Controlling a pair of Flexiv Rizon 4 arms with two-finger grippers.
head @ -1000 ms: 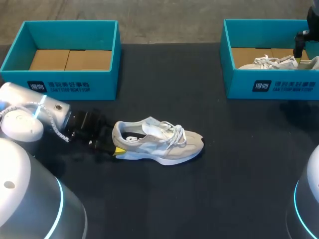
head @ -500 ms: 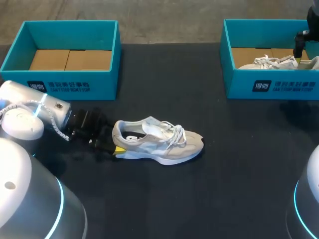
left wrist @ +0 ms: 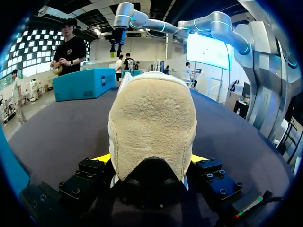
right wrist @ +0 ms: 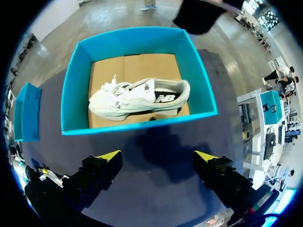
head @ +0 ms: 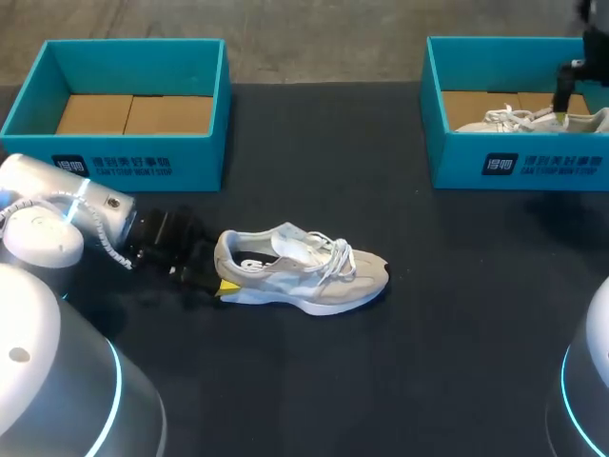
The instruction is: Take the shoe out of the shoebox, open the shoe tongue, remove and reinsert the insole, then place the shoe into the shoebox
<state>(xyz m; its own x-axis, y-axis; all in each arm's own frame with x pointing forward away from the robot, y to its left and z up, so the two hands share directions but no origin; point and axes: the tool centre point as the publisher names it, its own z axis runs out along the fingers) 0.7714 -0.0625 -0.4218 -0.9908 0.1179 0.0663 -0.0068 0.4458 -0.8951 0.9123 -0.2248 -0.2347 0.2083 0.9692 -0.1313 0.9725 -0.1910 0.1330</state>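
A beige and white shoe lies on its sole in the middle of the black table, toe to the right, laces loose. My left gripper holds its heel low over the table. In the left wrist view the suede heel fills the gap, with a yellow fingertip pressed against each side. A second white shoe lies in the teal shoebox at the back right. My right gripper hangs open well above that box, with nothing between its fingers.
An empty teal shoebox with a cardboard floor stands at the back left, behind my left arm. Bare black tabletop stretches in front of and to the right of the shoe.
My right gripper has shifted slightly to the left above the right box. The left arm and the shoe on the table have stayed put.
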